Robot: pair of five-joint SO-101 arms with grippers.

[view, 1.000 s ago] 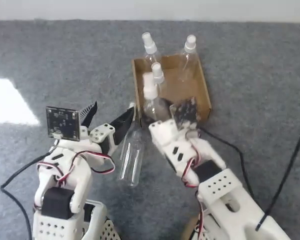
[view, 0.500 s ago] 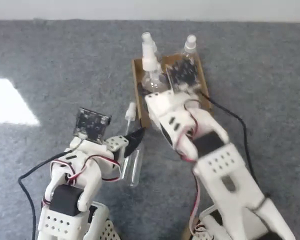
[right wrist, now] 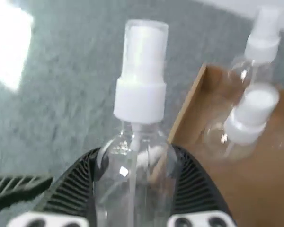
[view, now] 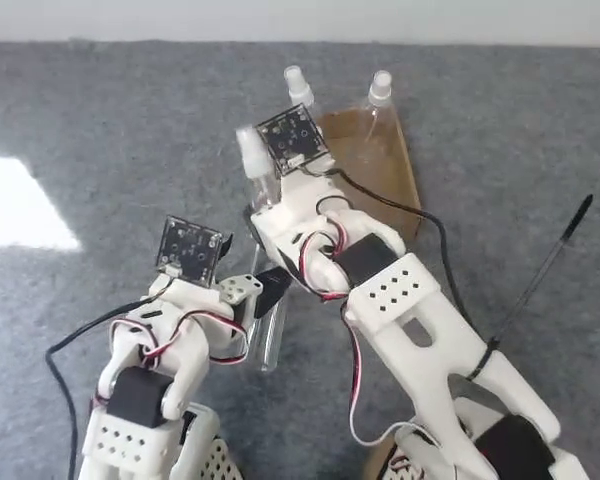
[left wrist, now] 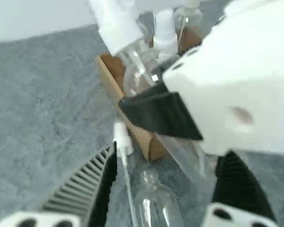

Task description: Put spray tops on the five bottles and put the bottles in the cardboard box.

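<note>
My right gripper is shut on a clear bottle with a white spray top, held upright just left of the cardboard box; the same bottle shows from above. An uncapped clear bottle lies on the carpet, its neck between the fingers of my open left gripper. A loose spray top with its thin tube lies on the carpet beside that neck, near the box's corner. Two capped bottles stand at the box's far end, and another is inside.
Grey carpet covers the table all round. The right arm reaches across just above and ahead of the left gripper, close to it. A bright light patch lies far left. Black cables trail at the right.
The right arm swung from the box's near end over the box and then left, carrying a capped bottle. The left arm lowered its gripper toward the lying bottle.
</note>
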